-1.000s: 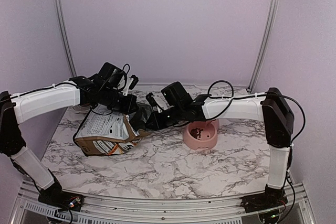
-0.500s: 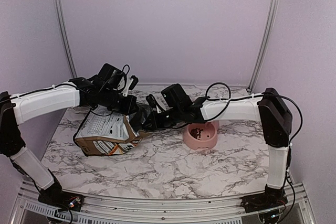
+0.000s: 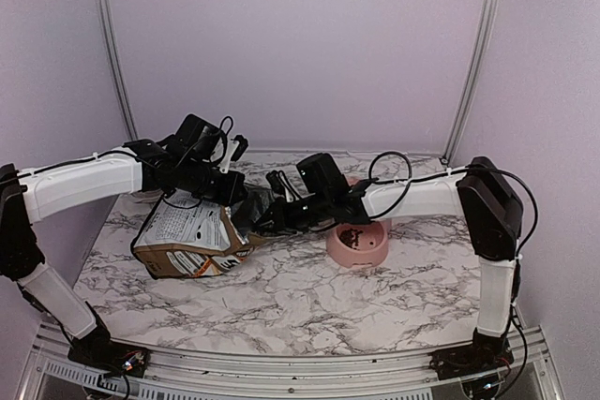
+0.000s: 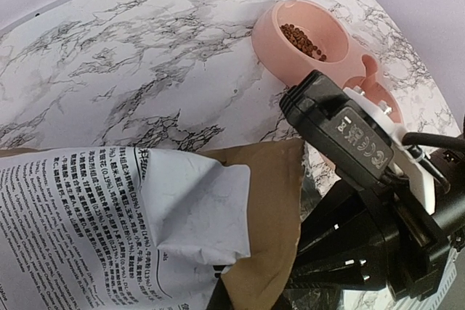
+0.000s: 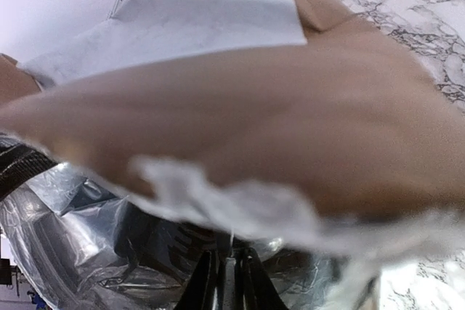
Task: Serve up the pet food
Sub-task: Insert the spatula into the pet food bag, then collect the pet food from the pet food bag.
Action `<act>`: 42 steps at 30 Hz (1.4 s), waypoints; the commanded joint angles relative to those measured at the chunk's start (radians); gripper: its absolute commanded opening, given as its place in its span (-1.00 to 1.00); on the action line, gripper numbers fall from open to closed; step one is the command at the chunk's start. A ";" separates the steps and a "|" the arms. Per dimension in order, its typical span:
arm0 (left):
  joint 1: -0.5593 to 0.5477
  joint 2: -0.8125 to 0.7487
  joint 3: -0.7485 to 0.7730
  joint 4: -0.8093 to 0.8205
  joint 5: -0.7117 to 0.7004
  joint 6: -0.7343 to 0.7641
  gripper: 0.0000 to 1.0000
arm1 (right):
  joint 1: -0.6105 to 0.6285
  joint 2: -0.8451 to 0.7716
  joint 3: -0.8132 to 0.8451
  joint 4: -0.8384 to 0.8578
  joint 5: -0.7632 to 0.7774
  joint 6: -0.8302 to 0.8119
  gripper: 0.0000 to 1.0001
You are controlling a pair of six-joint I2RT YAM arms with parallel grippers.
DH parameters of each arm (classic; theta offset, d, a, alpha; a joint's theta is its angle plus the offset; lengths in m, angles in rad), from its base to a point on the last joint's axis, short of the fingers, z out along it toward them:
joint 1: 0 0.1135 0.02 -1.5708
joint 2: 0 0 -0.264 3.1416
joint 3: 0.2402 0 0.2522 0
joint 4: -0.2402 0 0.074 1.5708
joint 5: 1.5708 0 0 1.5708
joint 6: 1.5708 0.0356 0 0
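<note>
The pet food bag (image 3: pixel 187 239), brown paper with a white printed label, lies on its side at the left of the table. Its silver-lined mouth (image 3: pixel 251 213) faces right. My left gripper (image 3: pixel 232 196) is shut on the bag's upper edge near the mouth; in the left wrist view its dark fingers (image 4: pixel 218 297) pinch the brown paper (image 4: pixel 265 215). My right gripper (image 3: pixel 267 214) is at the mouth, shut on the handle of a dark scoop. Dark brown pet food (image 4: pixel 304 40) lies in the pink bowl (image 3: pixel 361 243), right of the bag.
The pink bowl's second hollow (image 4: pixel 378 85) lies under my right wrist. A pale dish (image 3: pixel 145 196) peeks out behind my left arm. Metal posts (image 3: pixel 112 53) stand at the back corners, and purple walls close in the marble table (image 3: pixel 309 297).
My right arm has shifted slightly to the right. The left arm and the bag's body have stayed put.
</note>
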 commanded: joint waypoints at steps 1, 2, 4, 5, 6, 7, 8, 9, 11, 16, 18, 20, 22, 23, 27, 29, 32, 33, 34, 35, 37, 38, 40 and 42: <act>0.001 -0.033 -0.003 0.010 -0.036 0.024 -1.00 | -0.013 0.007 -0.030 0.116 -0.074 0.056 -1.00; 0.001 -0.034 -0.005 0.010 -0.037 0.024 -1.00 | -0.013 0.008 -0.036 0.128 -0.081 0.059 -1.00; 0.002 -0.034 -0.005 0.010 -0.041 0.024 -1.00 | -0.013 0.010 -0.039 0.138 -0.089 0.064 -1.00; 0.001 -0.034 -0.005 0.010 -0.041 0.024 -1.00 | -0.029 0.010 -0.042 0.141 -0.094 0.066 -1.00; 0.002 -0.033 -0.003 0.011 -0.041 0.024 -1.00 | -0.045 0.009 -0.044 0.142 -0.099 0.068 -1.00; 0.001 -0.034 -0.003 0.011 -0.041 0.024 -1.00 | -0.050 0.005 -0.048 0.144 -0.103 0.068 -1.00; 0.002 -0.035 -0.002 0.009 -0.043 0.024 -1.00 | -0.052 0.001 -0.056 0.150 -0.109 0.070 -1.00; 0.001 -0.038 -0.003 0.008 -0.046 0.024 -1.00 | -0.054 -0.004 -0.064 0.155 -0.112 0.071 -1.00; 0.001 -0.042 -0.005 0.010 -0.058 0.025 -1.00 | -0.060 -0.009 -0.072 0.167 -0.123 0.073 -1.00; 0.001 -0.052 -0.007 0.008 -0.079 0.030 -1.00 | -0.069 -0.011 -0.083 0.206 -0.157 0.083 -1.00; 0.001 -0.054 -0.008 0.008 -0.084 0.030 -1.00 | -0.069 -0.013 -0.081 0.204 -0.162 0.073 -1.00; 0.001 -0.057 -0.010 0.005 -0.090 0.030 -1.00 | -0.069 -0.013 -0.073 0.175 -0.135 0.047 -1.00; 0.001 -0.059 -0.011 0.005 -0.094 0.031 -1.00 | -0.066 -0.013 -0.053 0.105 -0.065 0.005 -1.00; 0.001 -0.060 -0.011 0.006 -0.095 0.031 -1.00 | -0.063 -0.013 -0.038 0.056 -0.017 -0.023 -1.00; 0.002 -0.059 -0.012 0.005 -0.101 0.033 -1.00 | -0.033 -0.017 0.020 -0.119 0.202 -0.125 -1.00; 0.001 -0.059 -0.013 0.004 -0.103 0.033 -1.00 | -0.028 -0.017 0.031 -0.145 0.262 -0.154 -1.00; 0.001 -0.059 -0.014 0.004 -0.104 0.034 -1.00 | 0.012 -0.002 0.050 -0.172 0.301 -0.170 -1.00; 0.001 -0.059 -0.014 0.003 -0.104 0.034 -1.00 | 0.017 0.007 0.058 -0.181 0.309 -0.174 -1.00; 0.001 -0.057 -0.014 0.003 -0.104 0.035 -1.00 | 0.021 0.019 0.067 -0.187 0.313 -0.176 -1.00; 0.002 -0.057 -0.014 0.004 -0.103 0.035 -1.00 | 0.026 0.027 0.073 -0.187 0.308 -0.177 -1.00; 0.001 -0.055 -0.016 0.003 -0.101 0.033 -1.00 | 0.029 0.039 0.078 -0.177 0.272 -0.172 -1.00; 0.001 -0.053 -0.015 0.003 -0.099 0.032 -1.00 | 0.028 0.042 0.076 -0.159 0.242 -0.165 -1.00; 0.001 -0.052 -0.017 0.003 -0.098 0.032 -1.00 | 0.025 0.043 0.066 -0.119 0.172 -0.146 -1.00; 0.001 -0.053 -0.017 0.004 -0.100 0.031 -1.00 | 0.012 0.037 0.044 -0.056 0.082 -0.112 -1.00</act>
